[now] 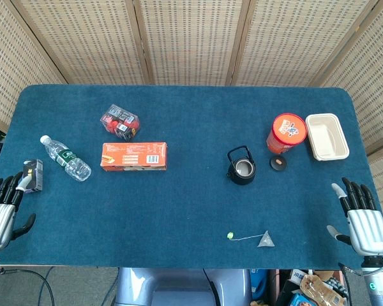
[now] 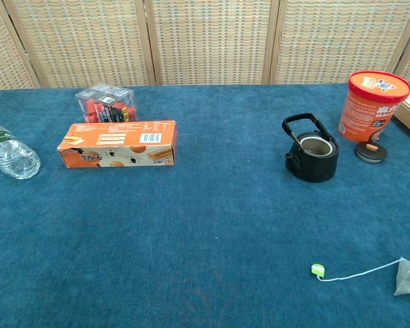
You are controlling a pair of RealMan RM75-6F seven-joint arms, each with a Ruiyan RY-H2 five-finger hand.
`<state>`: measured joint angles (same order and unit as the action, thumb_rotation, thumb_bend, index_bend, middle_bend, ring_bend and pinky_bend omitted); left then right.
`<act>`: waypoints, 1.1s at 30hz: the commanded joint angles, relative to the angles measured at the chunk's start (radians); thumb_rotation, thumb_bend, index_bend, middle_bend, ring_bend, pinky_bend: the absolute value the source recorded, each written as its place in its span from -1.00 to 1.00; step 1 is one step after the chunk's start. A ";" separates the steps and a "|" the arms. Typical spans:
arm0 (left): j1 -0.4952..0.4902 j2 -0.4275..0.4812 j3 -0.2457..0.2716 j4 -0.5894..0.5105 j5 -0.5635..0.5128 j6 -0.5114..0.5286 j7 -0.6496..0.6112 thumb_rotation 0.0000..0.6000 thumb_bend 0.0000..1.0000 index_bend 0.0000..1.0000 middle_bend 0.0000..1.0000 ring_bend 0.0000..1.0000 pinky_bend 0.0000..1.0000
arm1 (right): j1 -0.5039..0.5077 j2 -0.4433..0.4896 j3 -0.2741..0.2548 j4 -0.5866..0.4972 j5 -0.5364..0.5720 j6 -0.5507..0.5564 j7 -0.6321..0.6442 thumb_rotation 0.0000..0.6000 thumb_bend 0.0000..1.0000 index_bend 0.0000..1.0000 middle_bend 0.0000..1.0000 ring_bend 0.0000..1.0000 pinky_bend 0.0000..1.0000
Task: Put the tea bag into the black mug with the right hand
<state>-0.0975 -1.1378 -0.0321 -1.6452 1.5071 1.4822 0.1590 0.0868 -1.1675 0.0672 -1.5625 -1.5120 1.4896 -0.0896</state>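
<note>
At the far left edge of the blue surface (image 1: 179,197), the left robot hand (image 1: 1,213) hovers with its fingers spread and nothing in it. Just beside its fingertips stands a small dark box (image 1: 32,175). Right of that box a clear water bottle (image 1: 65,158) lies on its side. Further right, an orange carton (image 1: 133,156) lies flat, with a small pack of red and black items (image 1: 120,122) behind it.

Right of centre stands the black mug (image 1: 241,167), upright, its looped handle raised and its mouth uncovered. A small black lid (image 1: 278,163) lies just beside it on the right. Behind the lid stands an orange cylindrical tub (image 1: 285,133), and a beige tray (image 1: 327,136) lies next to the tub.

Near the front edge lies the tea bag (image 1: 265,240), a grey pyramid, with its string running left to a green tag (image 1: 230,236). The bag is in front of the mug and well apart from it.

At the right edge, the right robot hand (image 1: 359,215) hovers with its fingers extended and apart, holding nothing. The tea bag lies to the left of this hand, slightly nearer the front edge, without contact.
</note>
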 commanded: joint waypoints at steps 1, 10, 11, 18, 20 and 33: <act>0.000 0.000 0.001 0.000 0.000 -0.002 0.001 1.00 -0.25 -1.00 -1.00 -1.00 -1.00 | 0.000 0.000 0.000 0.000 0.000 0.000 0.001 1.00 -0.75 -0.96 -0.89 -1.00 -0.95; -0.003 0.002 0.000 -0.003 0.006 0.001 -0.001 1.00 -0.25 -1.00 -1.00 -1.00 -1.00 | -0.001 0.002 0.001 0.002 -0.008 0.009 0.002 1.00 -0.75 -0.96 -0.89 -1.00 -0.95; -0.002 0.003 -0.001 -0.005 0.007 0.004 -0.001 1.00 -0.25 -1.00 -1.00 -1.00 -1.00 | -0.001 0.002 0.001 0.003 -0.008 0.010 0.004 1.00 -0.75 -0.96 -0.89 -1.00 -0.95; 0.003 0.017 -0.003 -0.017 0.010 0.019 0.004 1.00 -0.25 -1.00 -1.00 -1.00 -1.00 | 0.003 -0.002 0.002 0.012 -0.013 0.008 0.021 1.00 -0.75 -0.96 -0.87 -1.00 -0.95; 0.005 0.022 -0.005 -0.021 0.010 0.023 0.004 1.00 -0.25 -1.00 -1.00 -1.00 -1.00 | 0.007 0.001 0.001 0.010 -0.021 0.006 0.032 1.00 -0.75 -0.96 -0.86 -1.00 -0.95; -0.004 0.033 -0.007 -0.028 0.012 0.011 0.003 1.00 -0.25 -1.00 -1.00 -1.00 -1.00 | 0.072 0.025 0.004 -0.048 -0.088 -0.046 0.041 1.00 -0.75 -0.93 -0.72 -0.98 -0.81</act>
<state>-0.1012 -1.1055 -0.0391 -1.6730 1.5187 1.4940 0.1621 0.1459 -1.1518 0.0712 -1.5973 -1.5912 1.4580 -0.0459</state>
